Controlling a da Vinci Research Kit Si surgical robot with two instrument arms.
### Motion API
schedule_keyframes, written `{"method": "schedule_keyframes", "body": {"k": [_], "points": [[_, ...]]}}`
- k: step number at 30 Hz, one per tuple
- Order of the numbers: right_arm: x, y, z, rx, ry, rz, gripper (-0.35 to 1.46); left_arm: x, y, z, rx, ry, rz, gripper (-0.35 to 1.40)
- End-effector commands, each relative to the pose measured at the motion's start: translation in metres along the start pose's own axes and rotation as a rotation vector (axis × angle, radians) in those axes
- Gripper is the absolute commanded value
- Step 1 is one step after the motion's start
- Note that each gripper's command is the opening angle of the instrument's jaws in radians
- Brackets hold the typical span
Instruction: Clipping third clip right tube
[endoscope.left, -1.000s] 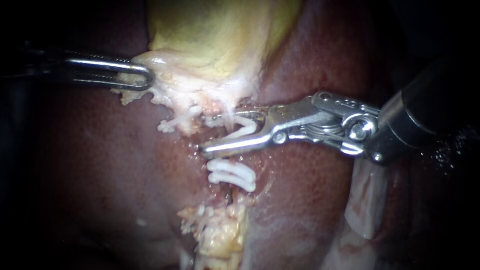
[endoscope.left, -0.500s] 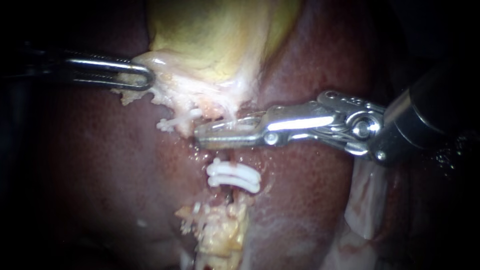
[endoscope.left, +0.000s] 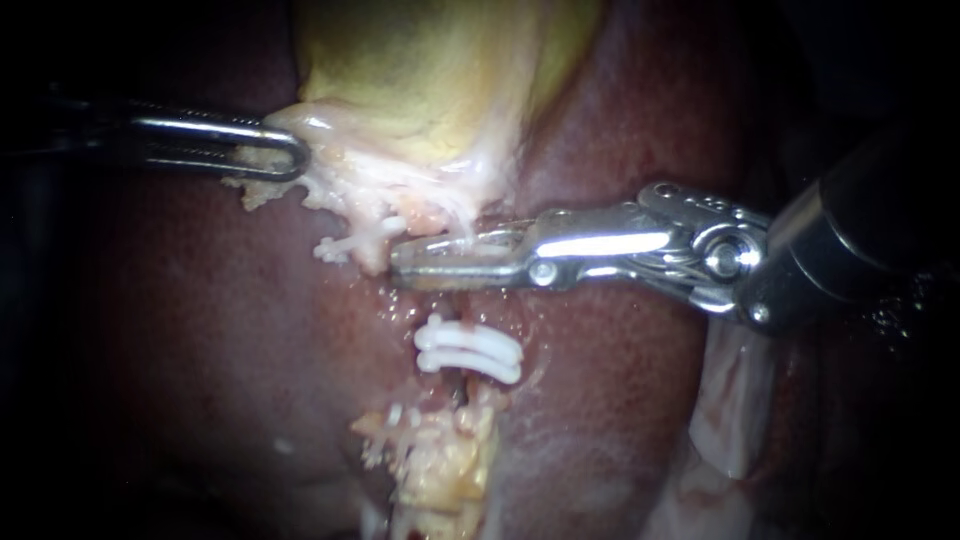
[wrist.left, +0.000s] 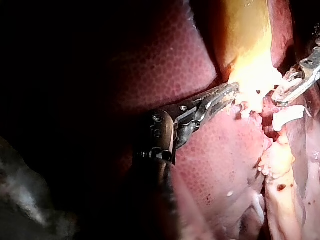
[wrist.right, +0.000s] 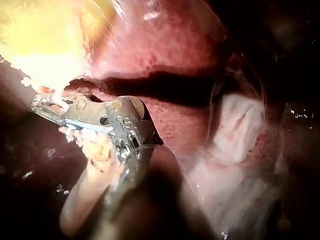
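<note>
Endoscope view: entering from three o'clock, the right instrument is clamping its jaws on a white clip across the right tube at centre. At ten o'clock, the left instrument is gripping the gallbladder edge in its jaws. Best squeezing fully, squarely across.

The endoscope sits close above the liver, facing down on it, gallbladder at 12 o'clock, left instrument entering from 9 o'clock, right instrument from 3 o'clock. Each wrist camera looks along its own shaft, near the tissue, from opposite sides. All three views share the gallbladder's pale edge; endoscope and left wrist also share the clips on the tube
</note>
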Motion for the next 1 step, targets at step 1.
{"method": "schedule_keyframes", "body": {"k": [1], "points": [[-0.0004,0.0002,0.0001,-0.002,0.0,-0.001,-0.33,0.0,0.0,0.0,0.0,0.0,0.0,-0.35]]}}
